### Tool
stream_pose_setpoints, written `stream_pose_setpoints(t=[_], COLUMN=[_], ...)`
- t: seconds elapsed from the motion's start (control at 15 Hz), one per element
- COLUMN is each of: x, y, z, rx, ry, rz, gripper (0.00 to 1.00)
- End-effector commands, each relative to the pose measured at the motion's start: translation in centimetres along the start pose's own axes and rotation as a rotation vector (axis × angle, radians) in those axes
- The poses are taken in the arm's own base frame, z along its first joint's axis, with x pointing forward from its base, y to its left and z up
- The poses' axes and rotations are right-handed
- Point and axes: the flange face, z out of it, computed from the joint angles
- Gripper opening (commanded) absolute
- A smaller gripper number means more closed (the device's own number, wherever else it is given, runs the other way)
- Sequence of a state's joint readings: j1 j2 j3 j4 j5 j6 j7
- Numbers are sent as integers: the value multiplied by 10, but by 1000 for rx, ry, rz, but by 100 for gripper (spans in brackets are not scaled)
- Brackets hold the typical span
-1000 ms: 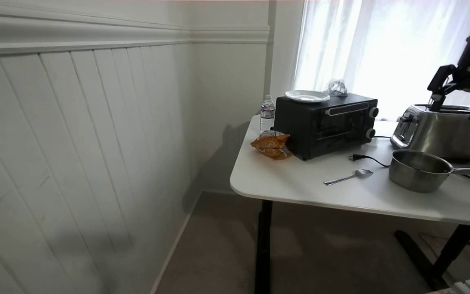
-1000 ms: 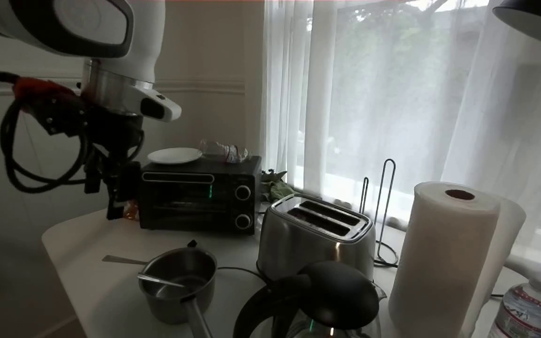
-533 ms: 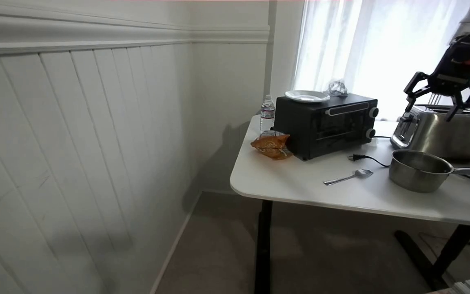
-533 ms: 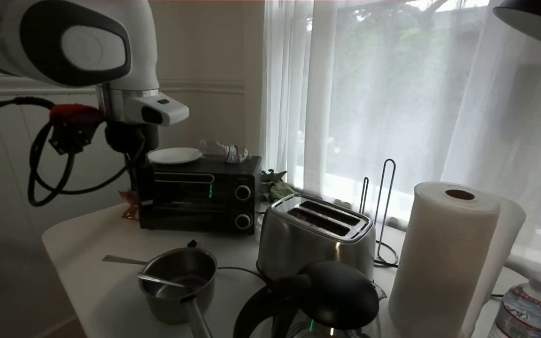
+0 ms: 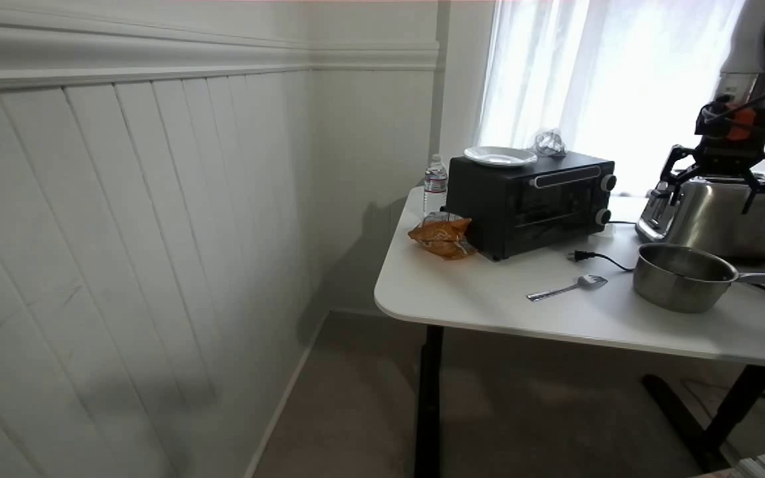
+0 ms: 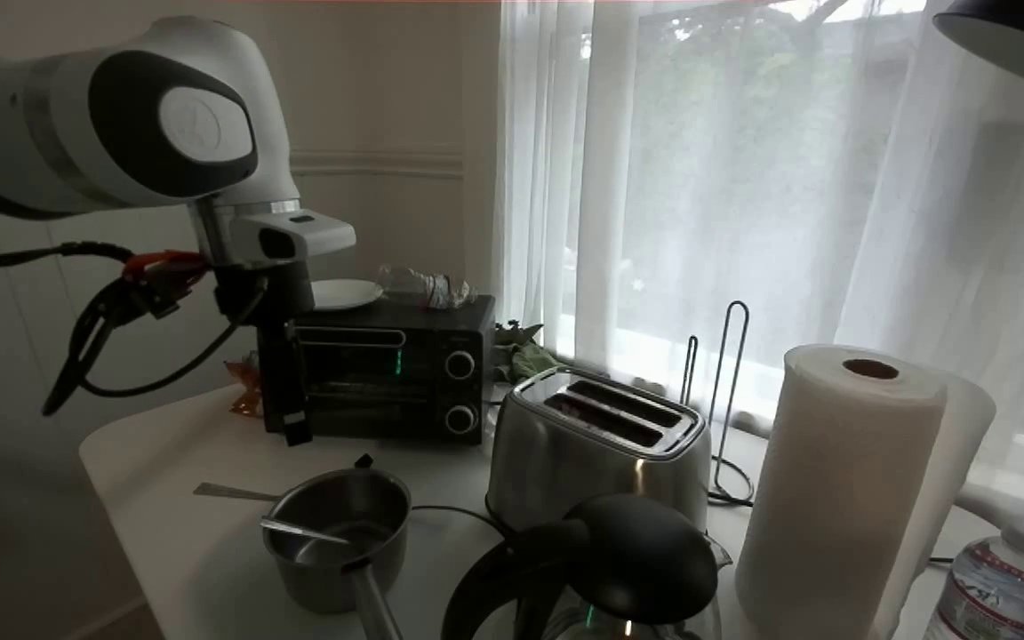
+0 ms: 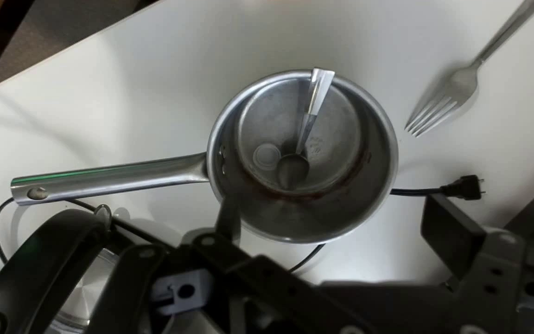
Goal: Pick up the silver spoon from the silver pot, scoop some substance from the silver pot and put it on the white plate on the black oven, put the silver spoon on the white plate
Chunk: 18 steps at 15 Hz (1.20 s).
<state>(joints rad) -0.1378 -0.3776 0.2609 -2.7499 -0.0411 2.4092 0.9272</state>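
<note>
Silver spoon (image 7: 308, 121) leaning inside silver pot (image 7: 304, 218), my end effector (image 5: 710, 204) gaping near it, holding nothing, white plate (image 5: 501, 157) apparently bare at left on black oven (image 5: 525, 206), so I judge nothing done yet: pickup, scoop, transfer and spoon set-down all remain.

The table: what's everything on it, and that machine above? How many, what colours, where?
Silver pot: one, silver, on table
Silver spoon: one, silver, in pot
Disc: one, pale, in pot
Fork: one, silver, beside pot
Plug: one, black, beside pot
Black oven: one, black, on table
White plate: one, white, on oven
Crumpled plastic: one, clear, on oven
Packet: one, orange, beside oven
Toaster: one, silver, near pot
Jug: one, mostly black, near toaster
Paper roll: at least one, white, near toaster
Upright bottles: two, clear, beside oven, near paper roll
Wire loops: two, dark, near toaster
Greenery: one clump, green, near oven
Arm: one, mostly white, over table
Gripper: one, black, over table
</note>
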Motion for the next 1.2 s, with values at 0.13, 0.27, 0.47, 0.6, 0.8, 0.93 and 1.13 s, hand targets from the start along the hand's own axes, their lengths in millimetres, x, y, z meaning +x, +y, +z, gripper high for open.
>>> stream_pose_setpoints(t=[0.13,0.27,0.47,0.6,0.8,0.93,1.13], x=[16,14,23,23,25,25,25], y=[5,6,9,8,8,10,12], z=[32,26,39,41,44,55,69], rx=[20,15,24,24,25,10,6], ry=[-48,-47,-60,-62,-57,-77,-109], rz=[-27,-19,-9,-10,-6,18,51], gripper=[100,100,100,100,100,100,100])
